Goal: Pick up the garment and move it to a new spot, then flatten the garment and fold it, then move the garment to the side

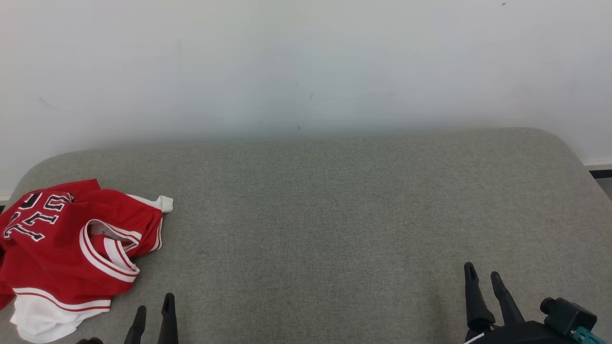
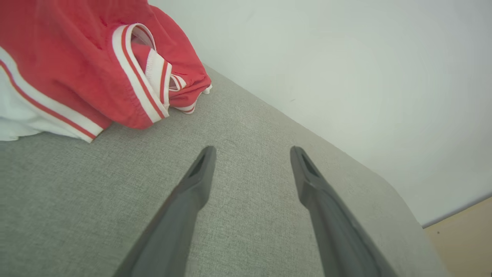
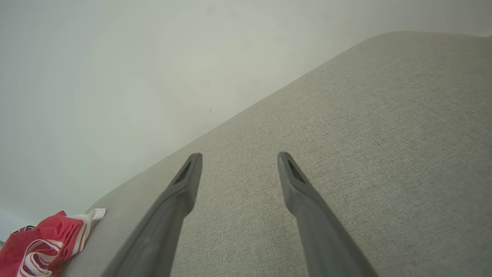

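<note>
Pincers gape wide: left gripper [image 1: 154, 302] at seven o'clock, right gripper [image 1: 482, 269] at five. Red jersey [image 1: 71, 248] lies crumpled at eight.

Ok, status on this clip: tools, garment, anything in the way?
Left tool open, empty, near the jersey. Right tool open, empty. Jersey crumpled at left end of grey pad, untouched. Nothing in the way.

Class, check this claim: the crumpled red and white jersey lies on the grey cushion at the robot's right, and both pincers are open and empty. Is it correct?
One slip: the jersey lies at the robot's left, near the left pincer, as the head view shows. The rest stands: crumpled on the grey cushion, with that pincer and the right pincer open and empty.
</note>
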{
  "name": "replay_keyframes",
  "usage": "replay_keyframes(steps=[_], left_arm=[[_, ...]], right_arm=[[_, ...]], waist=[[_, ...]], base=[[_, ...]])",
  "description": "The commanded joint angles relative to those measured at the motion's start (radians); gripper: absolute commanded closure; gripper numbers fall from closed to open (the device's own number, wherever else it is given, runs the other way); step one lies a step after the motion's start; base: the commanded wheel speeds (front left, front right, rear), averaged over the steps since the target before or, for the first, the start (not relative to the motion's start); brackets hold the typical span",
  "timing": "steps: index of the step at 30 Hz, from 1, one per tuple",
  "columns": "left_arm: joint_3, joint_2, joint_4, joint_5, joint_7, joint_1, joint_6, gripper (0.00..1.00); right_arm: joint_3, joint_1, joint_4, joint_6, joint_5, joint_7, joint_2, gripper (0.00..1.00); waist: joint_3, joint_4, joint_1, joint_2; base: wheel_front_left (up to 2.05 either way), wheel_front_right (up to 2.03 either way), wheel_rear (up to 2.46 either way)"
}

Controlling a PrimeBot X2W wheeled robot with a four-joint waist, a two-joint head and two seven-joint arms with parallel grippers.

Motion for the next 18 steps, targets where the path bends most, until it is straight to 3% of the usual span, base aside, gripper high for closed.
replay_keyframes(steps=[1,18], left_arm=[[-0.002,0.008,-0.011,0.044,-0.009,0.003,-0.001,0.0],[0.003,0.011,-0.016,0.223,-0.052,0.017,-0.004,0.0]], right_arm=[[0.004,-0.002,-0.009,-0.001,-0.038,-0.011,-0.004,0.0],[0.024,0.01,0.002,-0.001,-0.228,-0.051,-0.005,0.0]], waist=[[-0.001,0.0,0.0,0.0],[-0.017,0.0,0.0,0.0]], base=[[0.0,0.0,0.0],[0.0,0.0,0.0]])
